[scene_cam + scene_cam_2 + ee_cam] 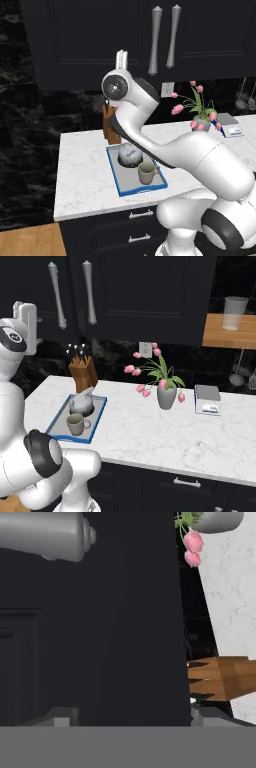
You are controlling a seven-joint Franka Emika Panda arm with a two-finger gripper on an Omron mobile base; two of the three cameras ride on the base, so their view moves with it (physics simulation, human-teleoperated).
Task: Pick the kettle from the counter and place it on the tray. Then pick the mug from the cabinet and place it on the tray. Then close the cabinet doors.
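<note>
Tray [119, 186]: blue-rimmed, grey base, lying on the counter [80, 170] near its left end. You will find the kettle [130, 154] on its rear half and the mug [146, 172] on its front half, the two just beside each other.

Cabinet doors [90, 35]: the left dark panel is still slightly ajar, the right one shut, their two silver bar handles [164, 37] side by side.

Gripper [121, 60]: raised in front of the left door, fingers pointing forward at it. Your hand view shows the two tips spread wide apart, released, nothing between them, with the door face close ahead.

Knife block [84, 374]: behind the tray, against the wall.

Vase of pink tulips [166, 396]: mid-counter, well apart from the tray.
</note>
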